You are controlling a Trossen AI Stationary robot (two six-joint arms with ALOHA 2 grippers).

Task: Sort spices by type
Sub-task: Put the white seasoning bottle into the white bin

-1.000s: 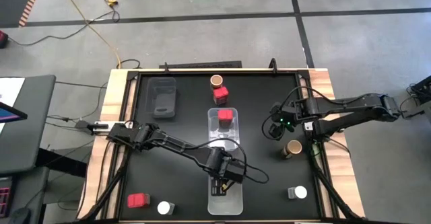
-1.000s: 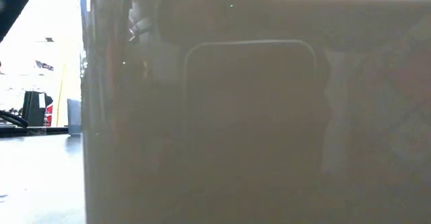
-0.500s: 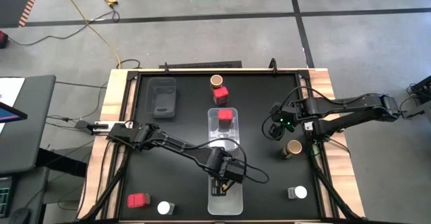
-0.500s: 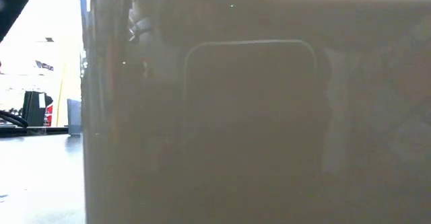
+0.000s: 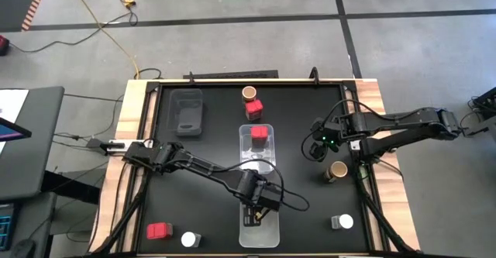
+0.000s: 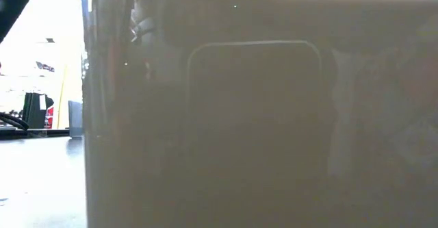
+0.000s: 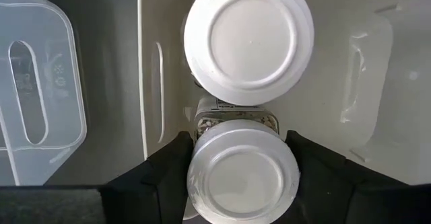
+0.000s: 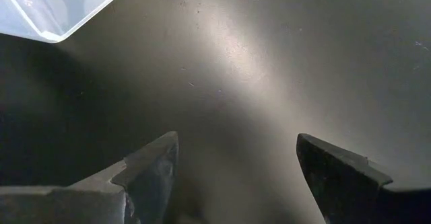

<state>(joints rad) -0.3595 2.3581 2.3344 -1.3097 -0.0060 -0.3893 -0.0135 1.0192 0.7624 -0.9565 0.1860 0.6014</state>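
From the high view I saw the left gripper (image 5: 256, 211) inside the clear tub (image 5: 267, 235) at lower centre, a second tub (image 5: 246, 131) above holding a red box (image 5: 259, 135). In my left wrist view, the fingers (image 7: 172, 165) clamped a white-lidded jar (image 7: 242, 178), another jar (image 7: 249, 41) just above. In the right wrist view, the right gripper (image 8: 237, 158) stood spread over bare tabletop (image 8: 283, 56).

From table height almost everything is blocked by a pale translucent plastic wall (image 6: 260, 118) pressed close to the lens, with only a blurred strip of room beside it. From above, the left gripper (image 5: 256, 208) covers whatever sits in the near clear rectangular tub (image 5: 267, 235). The round white-lidded jar (image 7: 242, 180) between its fingers is cut off at the wrist picture's edge.
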